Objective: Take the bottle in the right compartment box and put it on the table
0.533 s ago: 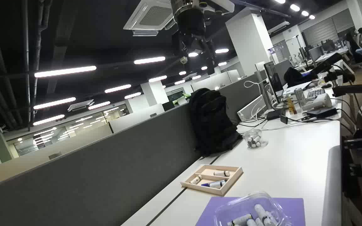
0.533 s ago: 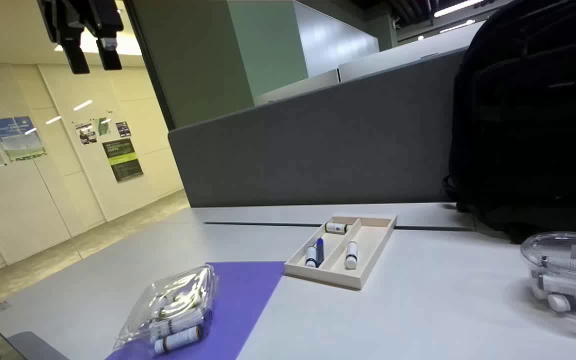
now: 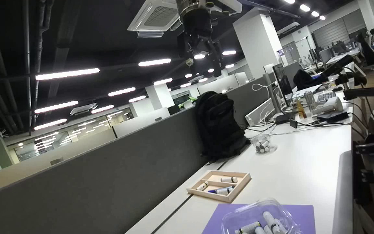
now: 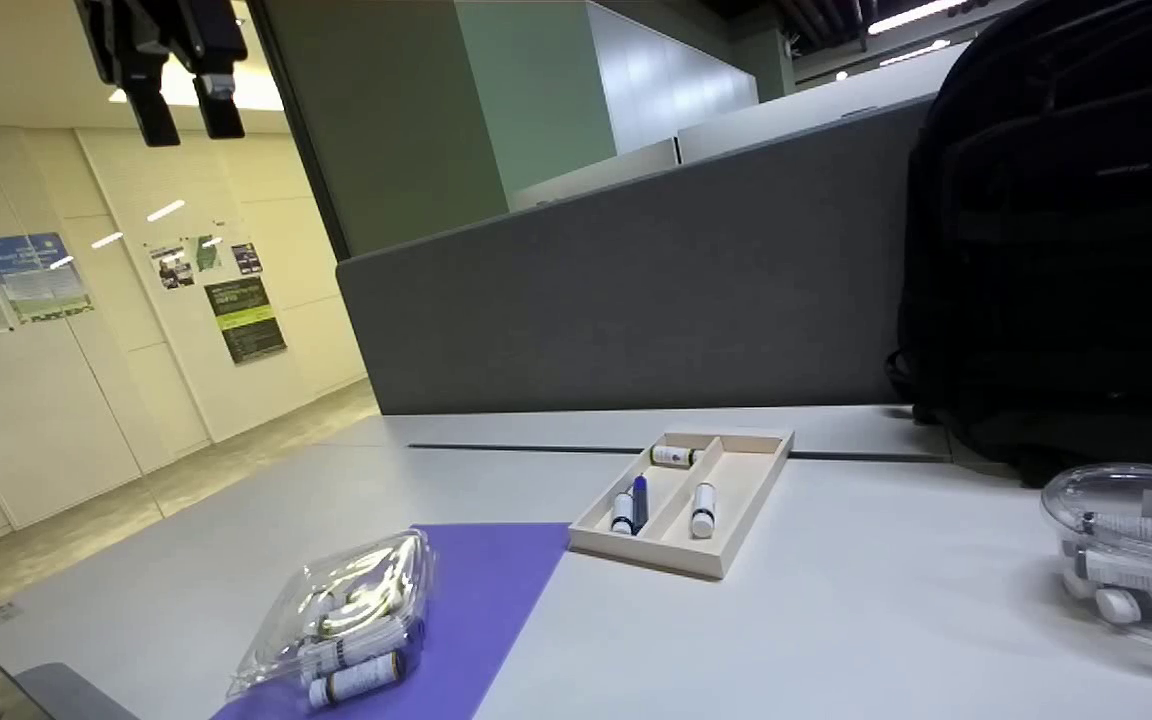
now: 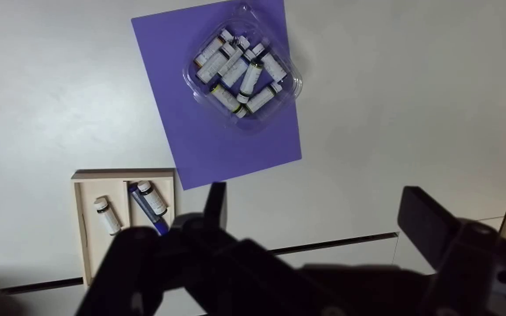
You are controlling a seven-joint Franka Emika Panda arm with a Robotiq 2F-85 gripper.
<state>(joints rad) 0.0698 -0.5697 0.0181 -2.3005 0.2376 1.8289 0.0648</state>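
The light-wood compartment box [image 4: 744,480] sits on the white table [image 4: 886,580]; it also shows in an exterior view [image 3: 213,177] and the wrist view [image 5: 80,219]. A white bottle [image 4: 703,510] lies alone in its long compartment, on the right in that exterior view; it also shows in the wrist view [image 5: 110,218]. Another compartment holds a second white bottle [image 5: 153,199] and a blue pen [image 5: 160,226]. A third bottle [image 4: 674,456] lies at the box's far end. My gripper [image 5: 314,193] is open and empty, high above the table; it also shows in an exterior view [image 4: 193,135].
A purple mat [image 5: 253,149] lies beside the box, with a clear plastic container [image 5: 294,90] of several bottles on it. A clear round tub [image 4: 1126,560] of bottles stands on the table. A black backpack [image 3: 219,126] leans against the grey partition [image 4: 636,300].
The hand with a blue phone at the right edge of an exterior view has shifted right and slightly up. The arm, gripper, box and bottles show no visible movement.
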